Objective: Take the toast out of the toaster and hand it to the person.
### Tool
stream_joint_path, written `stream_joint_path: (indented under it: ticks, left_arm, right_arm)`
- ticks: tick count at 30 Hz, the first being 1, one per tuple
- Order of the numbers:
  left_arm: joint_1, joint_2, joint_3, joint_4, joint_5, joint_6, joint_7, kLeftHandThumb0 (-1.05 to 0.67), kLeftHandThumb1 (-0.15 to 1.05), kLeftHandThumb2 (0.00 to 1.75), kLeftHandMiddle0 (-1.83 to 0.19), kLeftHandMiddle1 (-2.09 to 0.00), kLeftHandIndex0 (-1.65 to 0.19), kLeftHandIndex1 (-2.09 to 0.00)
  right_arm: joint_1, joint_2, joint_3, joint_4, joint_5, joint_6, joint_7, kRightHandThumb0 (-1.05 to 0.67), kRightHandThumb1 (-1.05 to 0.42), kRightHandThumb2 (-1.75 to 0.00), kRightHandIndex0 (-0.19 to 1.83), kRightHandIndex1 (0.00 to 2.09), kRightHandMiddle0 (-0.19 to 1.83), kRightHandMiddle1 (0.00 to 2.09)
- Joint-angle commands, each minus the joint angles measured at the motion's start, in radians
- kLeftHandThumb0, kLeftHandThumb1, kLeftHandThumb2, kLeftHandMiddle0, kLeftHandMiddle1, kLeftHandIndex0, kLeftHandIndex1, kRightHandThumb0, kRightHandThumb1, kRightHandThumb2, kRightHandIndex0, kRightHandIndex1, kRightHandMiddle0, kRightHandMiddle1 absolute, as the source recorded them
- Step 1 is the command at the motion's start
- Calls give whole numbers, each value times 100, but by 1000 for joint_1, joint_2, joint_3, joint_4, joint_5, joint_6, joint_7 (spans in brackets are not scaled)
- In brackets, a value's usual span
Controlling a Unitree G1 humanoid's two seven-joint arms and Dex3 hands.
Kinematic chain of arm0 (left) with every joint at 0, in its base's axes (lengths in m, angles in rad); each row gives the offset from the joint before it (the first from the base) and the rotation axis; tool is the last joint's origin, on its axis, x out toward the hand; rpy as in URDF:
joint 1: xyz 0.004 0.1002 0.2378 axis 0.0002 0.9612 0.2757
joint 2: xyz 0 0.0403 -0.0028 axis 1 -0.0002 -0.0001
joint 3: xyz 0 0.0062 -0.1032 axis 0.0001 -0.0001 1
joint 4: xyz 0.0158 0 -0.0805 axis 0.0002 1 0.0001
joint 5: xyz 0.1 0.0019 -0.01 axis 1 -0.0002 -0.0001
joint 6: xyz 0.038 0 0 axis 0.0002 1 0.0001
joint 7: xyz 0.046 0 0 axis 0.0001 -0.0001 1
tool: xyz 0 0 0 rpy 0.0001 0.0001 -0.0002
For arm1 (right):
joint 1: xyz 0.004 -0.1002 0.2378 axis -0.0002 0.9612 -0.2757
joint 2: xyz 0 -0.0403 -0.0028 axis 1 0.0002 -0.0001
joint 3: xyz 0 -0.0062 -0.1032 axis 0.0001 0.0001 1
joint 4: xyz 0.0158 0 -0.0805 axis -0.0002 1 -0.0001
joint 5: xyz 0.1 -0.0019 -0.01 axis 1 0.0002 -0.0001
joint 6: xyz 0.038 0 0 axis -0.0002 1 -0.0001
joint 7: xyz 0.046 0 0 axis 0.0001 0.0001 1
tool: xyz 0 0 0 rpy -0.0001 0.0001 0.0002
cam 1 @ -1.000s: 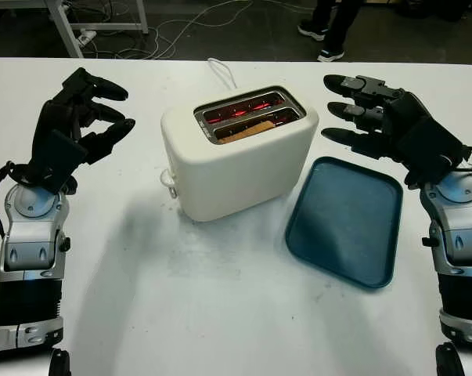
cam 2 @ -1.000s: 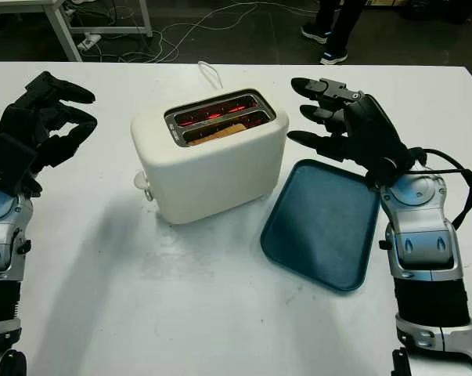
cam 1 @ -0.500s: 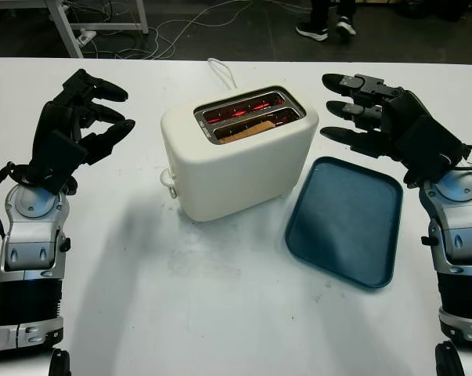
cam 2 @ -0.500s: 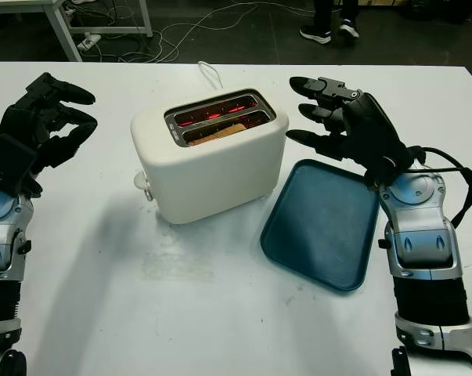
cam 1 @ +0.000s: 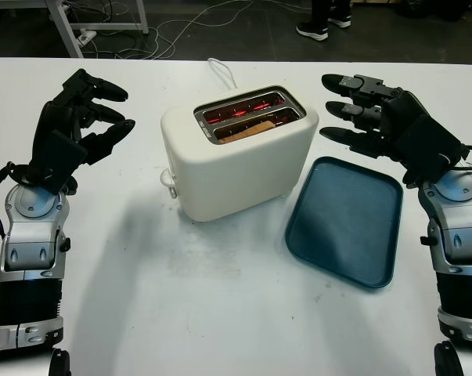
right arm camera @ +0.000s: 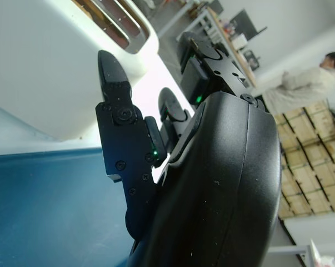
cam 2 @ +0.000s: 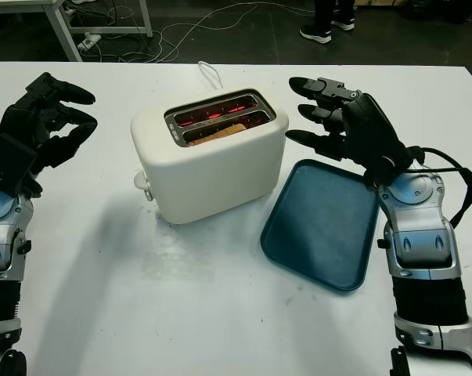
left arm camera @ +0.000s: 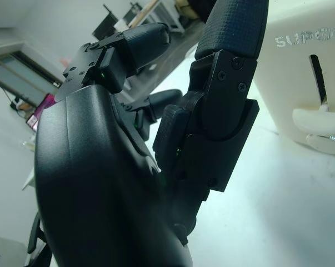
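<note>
Unchanged since a second ago, bar the person's feet. Toast (cam 1: 246, 129): seated in near slot of white toaster (cam 1: 239, 153), elements glowing. Right hand (cam 1: 374, 116): open, beside toaster, above blue tray (cam 1: 345, 221). Left hand (cam 1: 73, 129): curled, empty, over bench (cam 1: 220, 313). Step: wait; next, pinch toast from above.

Only lettering I could spot was on the toaster (left arm camera: 300, 72). From the left wrist view, raised letters moulded into its cream side wall read "SUPOR", sitting just above the lever slot, and the word got cut off at the edge so there might have been more. Nothing else had readable text or numbers.
</note>
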Motion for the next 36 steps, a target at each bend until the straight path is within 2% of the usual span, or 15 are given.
stream_joint_path:
  ticks: [1, 12, 22, 28, 36]
  left_arm:
    - [-1, 12, 3, 1, 3, -12, -3, -105, 92, 20, -28, -145, -26, -138]
    - [13, 5, 12, -14, -21, -7, -13, -105, 92, 19, -28, -145, -27, -136]
    - [42, -6, 17, -40, -58, -13, -23, -105, 92, 14, -26, -137, -29, -124]
    - [37, -5, 13, -27, -55, -29, -26, -105, 92, 15, -26, -135, -29, -122]
    - [27, -3, 7, -24, -46, -31, -20, -105, 92, 16, -26, -137, -29, -124]
  right_arm:
    - [-7, 9, -3, -10, 15, 9, -3, -33, -91, 0, 49, 5, 47, 0]
    - [-2, 4, -3, -5, 20, 10, 6, -37, -91, 0, 49, 6, 47, 0]
    - [9, 3, 0, -20, 18, 16, 0, -36, -91, 0, 48, 7, 47, 0]
    - [6, 7, -6, -28, 30, 36, -1, -35, -91, 0, 47, 7, 46, 0]
    - [1, 4, 2, -3, 19, 0, -3, -36, -91, 0, 48, 8, 48, 1]
